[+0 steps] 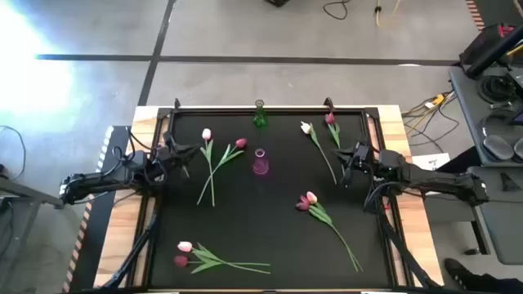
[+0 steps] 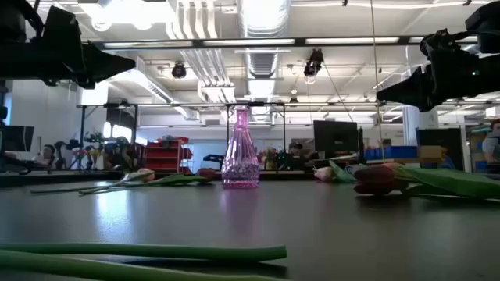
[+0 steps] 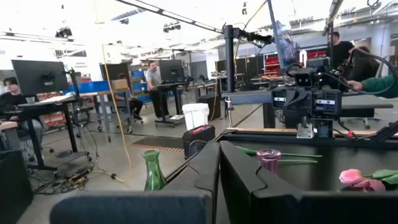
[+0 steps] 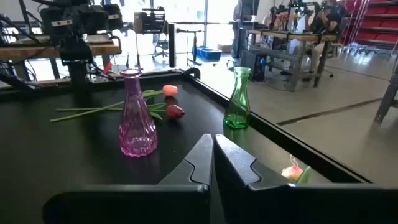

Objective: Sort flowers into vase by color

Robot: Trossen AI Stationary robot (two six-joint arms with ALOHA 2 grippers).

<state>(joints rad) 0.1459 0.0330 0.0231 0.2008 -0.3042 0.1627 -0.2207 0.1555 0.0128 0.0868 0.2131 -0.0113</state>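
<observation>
Tulips lie flat on the black mat in pairs. A pale one (image 1: 206, 134) and a red one (image 1: 240, 144) cross stems at left. A white (image 1: 306, 127) and a red (image 1: 330, 119) lie far right. One pair (image 1: 306, 201) lies centre right, and another (image 1: 183, 253) near left. The pink vase (image 1: 261, 162) stands mid-table and the green vase (image 1: 260, 114) at the far edge. My left gripper (image 1: 189, 152) hovers shut at the left, raised off the mat. My right gripper (image 1: 341, 157) hovers shut at the right, pointing at the pink vase (image 4: 137, 115).
The mat's raised frame (image 1: 270, 109) borders the work area, with wooden table edges (image 1: 122, 220) outside it. Open mat lies between the vases and the near tulips. Beyond the table are desks, monitors and people (image 3: 152, 78). A green stem (image 2: 141, 254) lies close to the low camera.
</observation>
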